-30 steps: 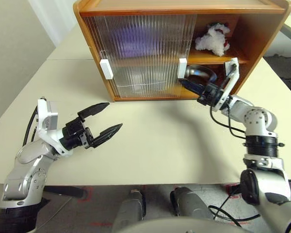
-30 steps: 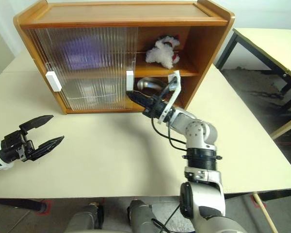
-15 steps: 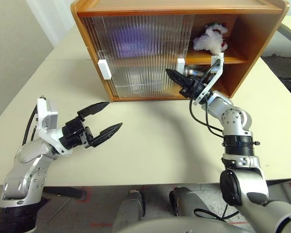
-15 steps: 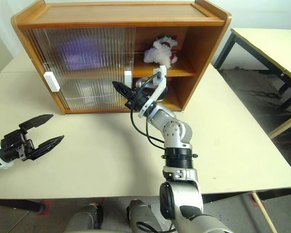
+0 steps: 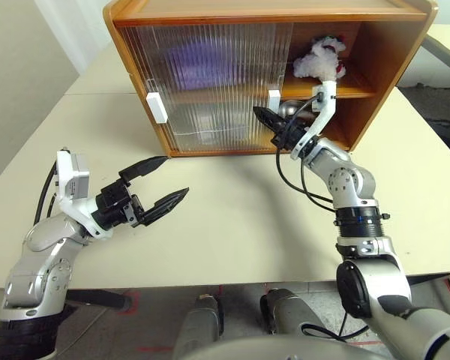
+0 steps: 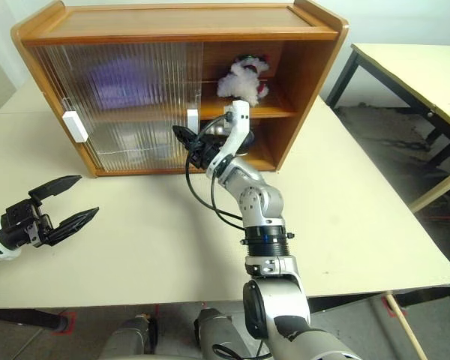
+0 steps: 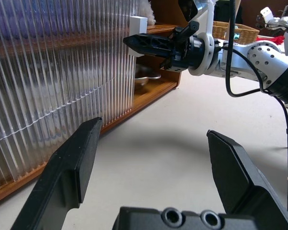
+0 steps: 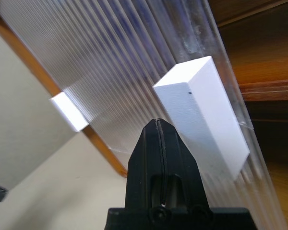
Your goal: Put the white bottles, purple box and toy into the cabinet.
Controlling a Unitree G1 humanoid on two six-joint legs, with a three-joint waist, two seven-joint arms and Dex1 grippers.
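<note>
Toy [image 5: 320,58] sits on the upper shelf in the open right side of the cabinet [image 5: 270,10]. A purple shape, probably the purple box [image 5: 202,61], shows blurred behind the ribbed door. Right gripper [image 5: 261,116], clenched with nothing in it, points at the door's white handle [image 5: 274,99]. Left gripper [image 5: 167,181] hangs spread wide above the table [image 5: 232,225].

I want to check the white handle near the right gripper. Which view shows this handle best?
The right wrist view: the handle appears large, just beyond the shut right gripper. Both eye views show it small on the door's edge. The left wrist view shows it partly behind the gripper.
</note>
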